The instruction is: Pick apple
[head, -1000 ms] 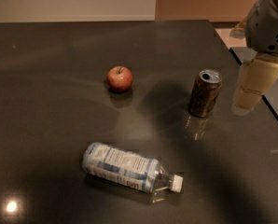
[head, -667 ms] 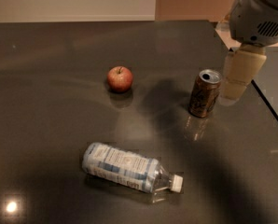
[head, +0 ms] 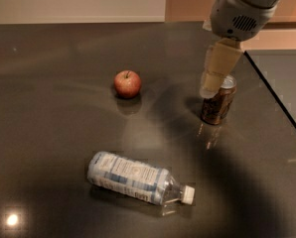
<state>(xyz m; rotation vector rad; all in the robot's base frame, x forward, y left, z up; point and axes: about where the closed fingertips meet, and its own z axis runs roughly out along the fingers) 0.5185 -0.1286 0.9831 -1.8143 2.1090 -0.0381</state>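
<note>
The apple [head: 127, 83] rests on the bench [head: 48, 133], well left of the can [head: 216, 107]. The end effector [head: 210, 88] hangs at the can's top, apart from the apple; it is fully open. A bottle [head: 138, 177] lies front-left of the can.

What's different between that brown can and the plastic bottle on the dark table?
The can stands upright; the bottle lies on its side. The can is brown and opaque; the bottle is clear plastic with a pale label and a white cap. The bottle is the longer of the two. Both rest on the table, apart from the apple. The gripper hangs at the can's top, to the right of the apple.
</note>
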